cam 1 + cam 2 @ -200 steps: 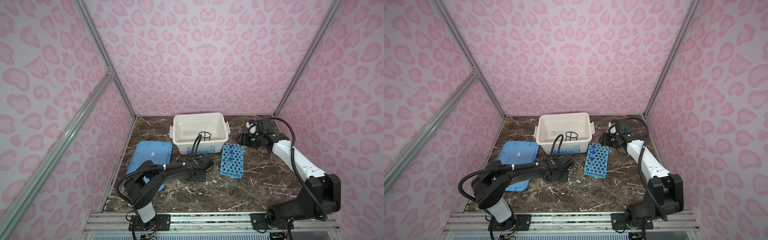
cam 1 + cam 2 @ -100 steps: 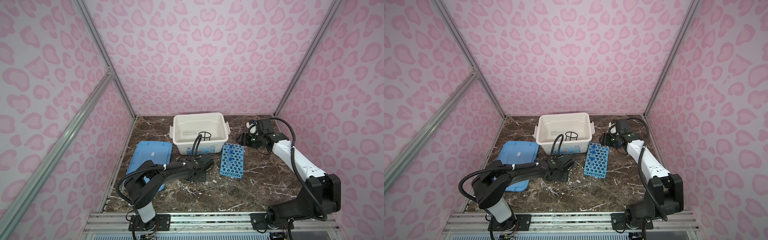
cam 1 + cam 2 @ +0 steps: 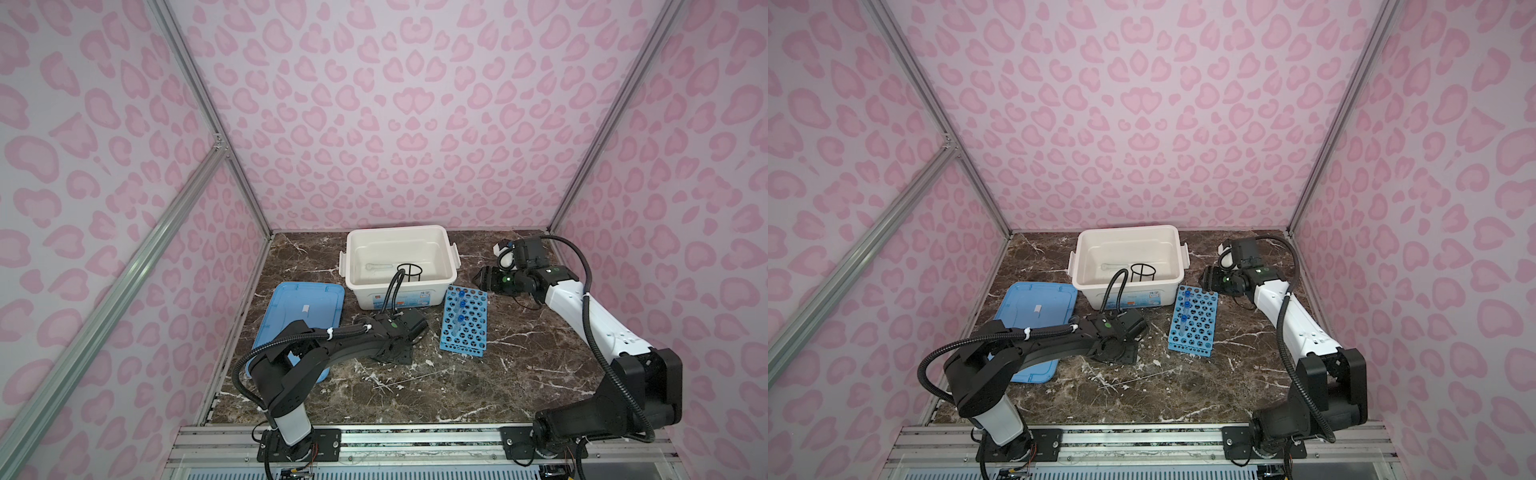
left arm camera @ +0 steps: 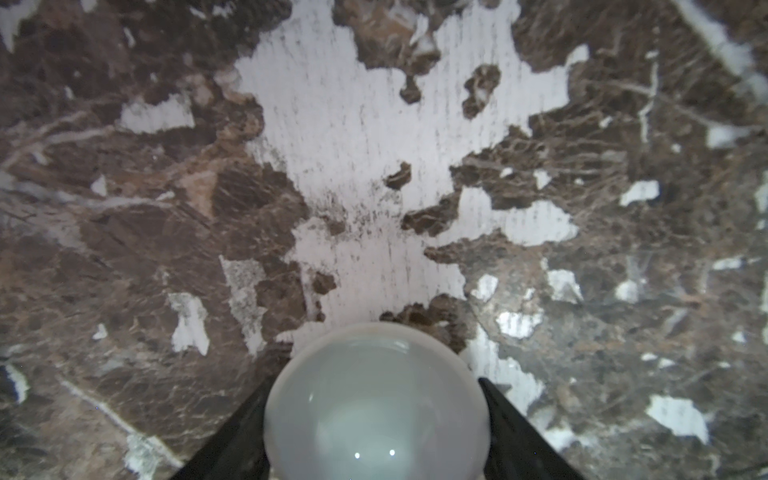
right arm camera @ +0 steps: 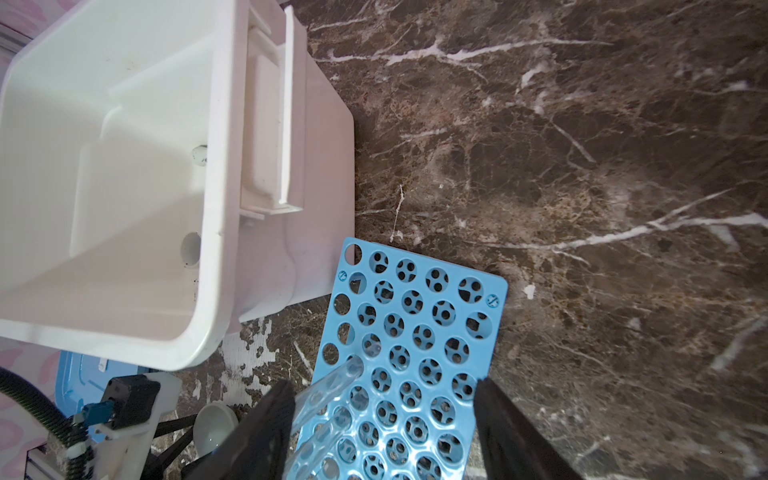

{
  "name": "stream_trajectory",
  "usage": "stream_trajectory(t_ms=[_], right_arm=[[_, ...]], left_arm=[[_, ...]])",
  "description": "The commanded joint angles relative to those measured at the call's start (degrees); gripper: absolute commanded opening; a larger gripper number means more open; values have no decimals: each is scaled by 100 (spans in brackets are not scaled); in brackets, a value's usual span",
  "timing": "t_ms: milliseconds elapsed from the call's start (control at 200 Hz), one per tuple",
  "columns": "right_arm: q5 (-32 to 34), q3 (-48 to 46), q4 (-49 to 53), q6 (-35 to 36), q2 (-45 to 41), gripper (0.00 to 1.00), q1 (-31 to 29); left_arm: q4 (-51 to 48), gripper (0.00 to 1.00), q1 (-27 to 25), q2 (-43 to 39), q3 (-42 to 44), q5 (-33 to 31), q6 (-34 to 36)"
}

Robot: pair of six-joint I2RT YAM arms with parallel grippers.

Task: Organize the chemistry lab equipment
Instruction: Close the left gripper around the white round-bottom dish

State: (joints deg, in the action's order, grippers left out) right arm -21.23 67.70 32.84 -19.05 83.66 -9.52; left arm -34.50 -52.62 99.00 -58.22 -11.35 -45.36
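The round white shallow dish (image 4: 376, 399) is cut off by the left wrist view's lower edge, and in both top views the left gripper (image 3: 395, 355) hides it. Whether the jaws touch it is unclear. The faint pale object (image 3: 380, 267) in the white plastic storage box (image 3: 399, 241) is too small to identify.

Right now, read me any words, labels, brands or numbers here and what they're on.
Nothing is legible.
On the white storage box, the front label: print too small and blurred to read.
On the blue lid, the white sticker: no readable text.
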Motion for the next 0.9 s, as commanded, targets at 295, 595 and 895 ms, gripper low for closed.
stream_trajectory(t_ms=[295, 595, 895], right_arm=[[23, -48, -63, 3, -1, 70, 29], [23, -64, -50, 0, -16, 71, 29], [23, -101, -58, -14, -33, 71, 39]], left_arm=[[-55, 83, -3, 75, -49, 21, -60], [-74, 79, -3, 190, -163, -7, -25], [-147, 70, -7, 181, -137, -24, -8]])
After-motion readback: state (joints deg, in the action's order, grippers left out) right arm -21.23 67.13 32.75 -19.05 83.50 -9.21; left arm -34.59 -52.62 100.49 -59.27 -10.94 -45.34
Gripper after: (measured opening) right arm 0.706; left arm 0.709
